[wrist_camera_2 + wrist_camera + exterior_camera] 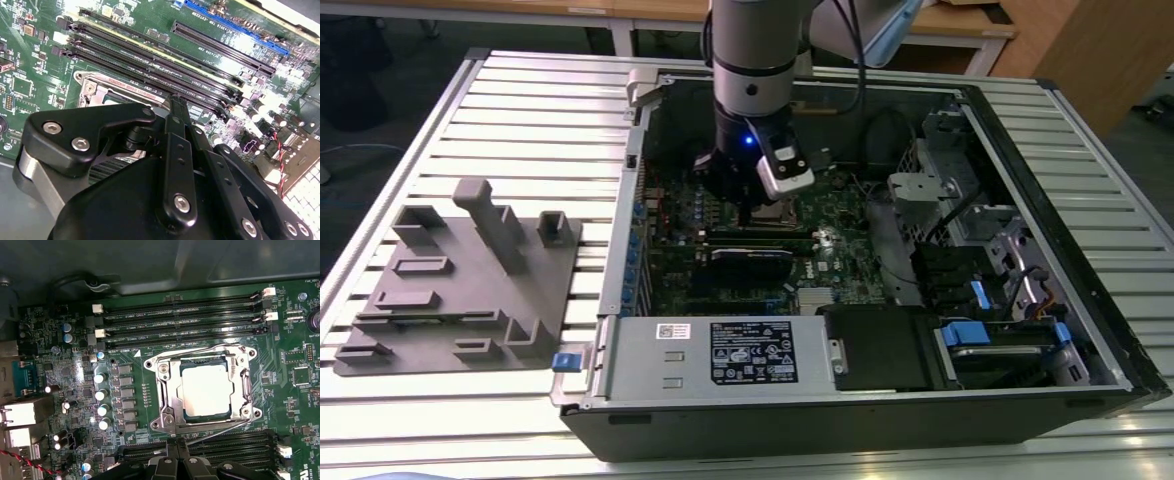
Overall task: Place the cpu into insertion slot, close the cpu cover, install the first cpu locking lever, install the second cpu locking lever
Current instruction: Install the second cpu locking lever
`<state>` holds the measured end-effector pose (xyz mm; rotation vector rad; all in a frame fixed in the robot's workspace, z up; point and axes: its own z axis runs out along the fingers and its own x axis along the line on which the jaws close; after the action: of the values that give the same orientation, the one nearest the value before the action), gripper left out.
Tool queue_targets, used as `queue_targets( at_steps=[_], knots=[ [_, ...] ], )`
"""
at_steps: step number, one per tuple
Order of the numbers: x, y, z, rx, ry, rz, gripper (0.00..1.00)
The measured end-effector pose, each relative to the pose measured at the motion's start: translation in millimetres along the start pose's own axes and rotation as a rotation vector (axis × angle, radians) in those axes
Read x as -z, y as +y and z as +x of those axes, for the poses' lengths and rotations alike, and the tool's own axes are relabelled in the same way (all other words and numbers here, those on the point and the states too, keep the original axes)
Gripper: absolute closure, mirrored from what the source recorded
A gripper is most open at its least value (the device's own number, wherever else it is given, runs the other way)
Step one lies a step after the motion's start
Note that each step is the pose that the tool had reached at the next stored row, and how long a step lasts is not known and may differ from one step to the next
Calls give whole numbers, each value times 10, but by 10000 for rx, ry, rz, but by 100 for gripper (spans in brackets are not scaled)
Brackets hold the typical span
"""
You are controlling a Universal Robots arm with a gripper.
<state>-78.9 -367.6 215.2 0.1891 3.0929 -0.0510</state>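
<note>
On the green board, the cpu sits flat in the insertion slot — the shiny cpu cover lies shut around it. The gripper hangs just beside the slot, fingers pressed together, holding nothing.

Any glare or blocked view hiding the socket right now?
In the first wrist view the cpu reads pale under bright light, the cover edges still clear; in the second wrist view, glare washes the board beyond the slots and the gripper body blocks most of the socket; in the exterior view the arm shadows it.
</note>
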Motion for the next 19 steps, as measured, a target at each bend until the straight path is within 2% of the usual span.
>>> queue_targets(
  at_steps=[6,10,13,19],
  knots=[
    [-27,-1,23,-1,0,-3,89],
    [-81,-2,41,-5,0,-1,89],
    [-94,-2,43,-11,2,-6,89],
    [-104,-1,45,-17,8,-62,89]
  ],
)
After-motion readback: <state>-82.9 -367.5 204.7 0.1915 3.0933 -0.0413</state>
